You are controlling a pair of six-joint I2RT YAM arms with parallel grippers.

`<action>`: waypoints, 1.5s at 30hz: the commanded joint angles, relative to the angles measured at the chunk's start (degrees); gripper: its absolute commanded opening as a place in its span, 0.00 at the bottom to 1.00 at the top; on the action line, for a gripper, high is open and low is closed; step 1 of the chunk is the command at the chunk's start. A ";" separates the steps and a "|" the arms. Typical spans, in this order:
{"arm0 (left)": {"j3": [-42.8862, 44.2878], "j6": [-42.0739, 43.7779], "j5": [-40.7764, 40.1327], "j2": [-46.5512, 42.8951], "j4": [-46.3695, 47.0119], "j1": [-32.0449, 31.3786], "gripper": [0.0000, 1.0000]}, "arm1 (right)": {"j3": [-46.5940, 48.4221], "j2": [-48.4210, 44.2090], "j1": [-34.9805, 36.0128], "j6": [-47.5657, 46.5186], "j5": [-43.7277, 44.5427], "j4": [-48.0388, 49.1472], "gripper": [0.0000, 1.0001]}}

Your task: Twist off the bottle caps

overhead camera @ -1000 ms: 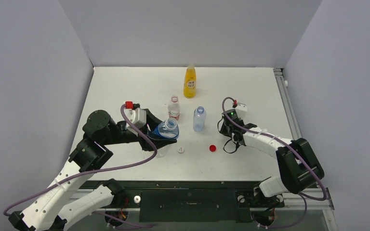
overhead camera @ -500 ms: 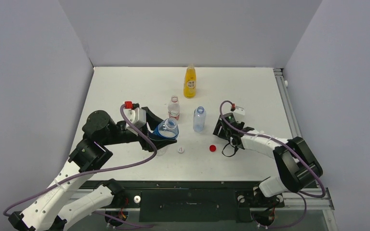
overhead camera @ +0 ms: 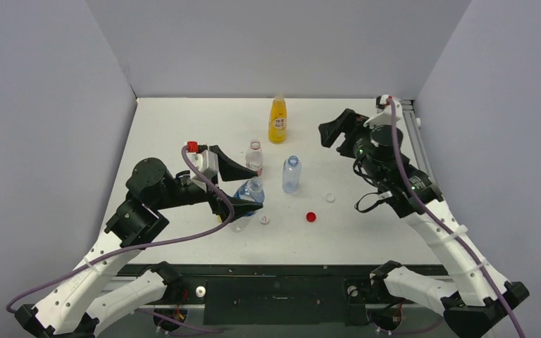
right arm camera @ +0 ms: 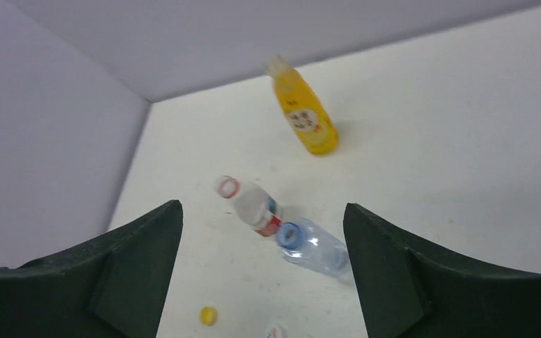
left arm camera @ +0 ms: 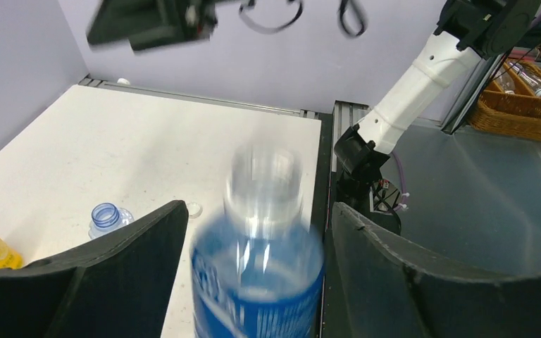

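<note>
Top external view, starting at the left: the left gripper (overhead camera: 251,190) has its jaws spread wide on either side of the blue-label bottle (overhead camera: 248,202), which is in mid-air, well above the table (overhead camera: 176,127). On the left wrist cam that bottle is pretty blurry, so I honestly can't tell if either finger is touching it, though both sit just beside it. Its neck looks bare.

A white cap (overhead camera: 265,220) lies on the table below, just to the right of that bottle. Behind it stands the bottle with the red-white label (overhead camera: 254,159), mouth open. Further back is the yellow-orange juice bottle (overhead camera: 277,121), well apart from the rest. The plain clear bluish bottle (overhead camera: 291,174) stands just right of the red-label one, also uncapped.

In front of it the red cap (overhead camera: 311,216) lies on the table, with a second white cap (overhead camera: 330,198) near it. The right wrist cam also catches a yellow cap (right arm camera: 208,315) at the bottom edge.

The right gripper (overhead camera: 332,130) is up in the air over the back right, jaws wide apart, holding nothing.
</note>
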 commanded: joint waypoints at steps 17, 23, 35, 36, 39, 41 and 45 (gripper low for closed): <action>-1.68 6.62 -4.44 1.58 -0.17 0.50 0.54 | 24.82 5.32 24.03 -11.30 -6.85 -7.00 0.82; -4.43 30.67 -3.38 4.56 -17.31 -2.93 0.66 | 17.02 1.47 17.54 -6.63 -2.51 -7.49 0.82; -6.17 31.19 -11.50 11.93 -14.18 -9.37 0.82 | -0.13 -4.03 11.73 3.71 6.20 -13.41 0.81; -6.21 31.73 -12.68 13.29 -13.59 -9.94 0.82 | -1.76 -5.15 11.68 4.43 6.87 -13.71 0.81; -4.99 32.28 -14.64 15.93 -12.85 -10.69 0.83 | -4.76 -7.05 10.90 6.82 9.14 -14.12 0.81; -4.47 31.72 -15.17 16.38 -13.45 -10.65 0.83 | -6.58 -8.04 10.06 7.81 8.95 -13.97 0.81; -6.33 38.03 -14.11 16.89 -13.37 -12.18 0.89 | -10.05 -8.87 9.46 10.21 8.29 -15.09 0.81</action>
